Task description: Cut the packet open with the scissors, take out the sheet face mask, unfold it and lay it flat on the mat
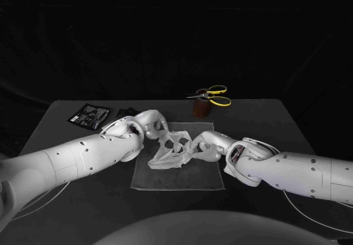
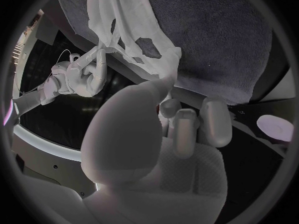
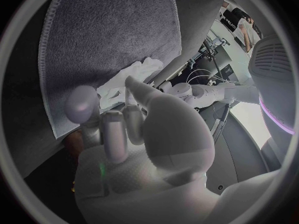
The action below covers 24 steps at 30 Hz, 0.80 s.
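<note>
- White, thin sheet: the sheet face mask (image 1: 171, 149) is out of its packet and hangs crumpled and only part-opened between your two hands, over the mat. Its lower fold seems to rest on the cloth.
- Your left hand (image 1: 151, 125) pinches the mask's left side, thumb against curled-in fingers. I judge this is the anchor end.
- Your right hand (image 1: 208, 145) pinches a strip on the opposite side. Likely purpose: drawing the hands apart would spread the folds.
- The grey mat (image 1: 176, 176) lies directly below, so the mask can go straight down once flat.
- The black packet (image 1: 90, 116) lies at the left rear of the table (image 1: 279, 127), well apart from the mat. You cannot tell its cut edge from here.
- The yellow-handled scissors (image 1: 211, 95) lie across the top of a brown holder (image 1: 200, 108) just behind the mat, out of the working area.
- Count: one mask, one mat, one packet, one pair of scissors, one holder, two hands.
</note>
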### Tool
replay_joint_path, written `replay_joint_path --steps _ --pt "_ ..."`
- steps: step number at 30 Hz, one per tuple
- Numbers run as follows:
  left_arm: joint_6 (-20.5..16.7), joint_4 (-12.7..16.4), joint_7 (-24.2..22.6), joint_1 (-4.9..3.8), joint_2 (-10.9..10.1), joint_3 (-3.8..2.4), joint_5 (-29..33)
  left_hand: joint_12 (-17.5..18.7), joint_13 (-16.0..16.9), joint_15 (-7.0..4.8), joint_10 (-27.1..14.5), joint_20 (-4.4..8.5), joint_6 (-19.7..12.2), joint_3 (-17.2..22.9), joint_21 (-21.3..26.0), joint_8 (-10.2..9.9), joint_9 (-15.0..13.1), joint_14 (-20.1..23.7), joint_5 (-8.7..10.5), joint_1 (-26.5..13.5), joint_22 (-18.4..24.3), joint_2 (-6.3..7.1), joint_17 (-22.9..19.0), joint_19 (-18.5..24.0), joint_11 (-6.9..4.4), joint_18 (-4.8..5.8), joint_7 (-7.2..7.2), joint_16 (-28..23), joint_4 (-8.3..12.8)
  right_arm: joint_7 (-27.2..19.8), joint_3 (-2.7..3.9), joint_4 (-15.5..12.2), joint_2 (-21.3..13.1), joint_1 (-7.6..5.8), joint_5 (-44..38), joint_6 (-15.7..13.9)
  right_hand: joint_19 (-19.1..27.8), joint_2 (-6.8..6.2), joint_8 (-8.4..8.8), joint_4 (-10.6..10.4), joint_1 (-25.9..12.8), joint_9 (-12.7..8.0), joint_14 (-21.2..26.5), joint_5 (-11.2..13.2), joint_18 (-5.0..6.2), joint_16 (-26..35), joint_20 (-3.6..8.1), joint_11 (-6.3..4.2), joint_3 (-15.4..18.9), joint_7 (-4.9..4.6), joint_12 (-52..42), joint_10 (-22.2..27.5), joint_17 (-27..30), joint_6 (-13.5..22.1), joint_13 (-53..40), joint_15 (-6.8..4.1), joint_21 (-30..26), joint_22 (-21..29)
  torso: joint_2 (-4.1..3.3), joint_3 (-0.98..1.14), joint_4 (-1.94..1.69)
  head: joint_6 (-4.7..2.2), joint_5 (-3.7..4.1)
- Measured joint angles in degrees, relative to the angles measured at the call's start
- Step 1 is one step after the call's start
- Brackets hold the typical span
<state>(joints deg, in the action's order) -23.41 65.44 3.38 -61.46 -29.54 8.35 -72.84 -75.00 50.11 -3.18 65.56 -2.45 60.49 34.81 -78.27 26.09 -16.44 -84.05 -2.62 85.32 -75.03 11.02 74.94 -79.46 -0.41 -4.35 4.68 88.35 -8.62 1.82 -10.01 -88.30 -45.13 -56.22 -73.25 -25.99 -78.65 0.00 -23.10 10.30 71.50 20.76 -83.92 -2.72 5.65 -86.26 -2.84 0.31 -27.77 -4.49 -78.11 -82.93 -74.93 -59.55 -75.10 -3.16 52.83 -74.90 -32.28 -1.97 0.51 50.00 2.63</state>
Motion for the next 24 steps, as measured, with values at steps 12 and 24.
replay_joint_path --steps 12,24 --pt "0.6 -0.1 -0.4 0.0 -0.1 0.02 0.0 0.0 0.1 0.01 0.0 0.0 -0.1 0.6 -0.2 0.2 0.0 0.0 0.0 -0.4 0.0 0.38 0.0 0.0 0.0 -0.01 -0.11 0.0 0.3 -1.9 0.01 0.2 -0.1 0.01 1.1 -3.4 1.3 -3.84 5.86 0.3 -2.1 -2.7 -0.1 -0.1 -0.04 0.5 -1.45 2.96 1.9 -3.92 4.8 4.0 0.0 7.9 1.9 2.14 -3.0 0.0 0.03 0.03 -0.02 0.0 0.07" --pt "1.9 -0.3 -0.3 0.0 0.1 0.03 -0.1 0.0 0.1 0.01 0.0 0.0 -0.2 0.9 -0.2 0.5 0.0 0.0 0.0 -0.9 0.1 0.31 0.0 0.0 0.01 -0.01 -0.21 -0.1 0.6 -1.7 0.0 1.3 1.1 0.04 -0.8 -1.3 1.7 -5.08 7.72 1.1 -1.9 -3.5 -0.1 -0.1 0.58 0.7 -2.01 3.58 2.7 -4.65 5.4 4.6 0.0 9.4 2.5 2.55 -4.1 0.0 0.02 -0.01 -0.03 0.0 0.04"
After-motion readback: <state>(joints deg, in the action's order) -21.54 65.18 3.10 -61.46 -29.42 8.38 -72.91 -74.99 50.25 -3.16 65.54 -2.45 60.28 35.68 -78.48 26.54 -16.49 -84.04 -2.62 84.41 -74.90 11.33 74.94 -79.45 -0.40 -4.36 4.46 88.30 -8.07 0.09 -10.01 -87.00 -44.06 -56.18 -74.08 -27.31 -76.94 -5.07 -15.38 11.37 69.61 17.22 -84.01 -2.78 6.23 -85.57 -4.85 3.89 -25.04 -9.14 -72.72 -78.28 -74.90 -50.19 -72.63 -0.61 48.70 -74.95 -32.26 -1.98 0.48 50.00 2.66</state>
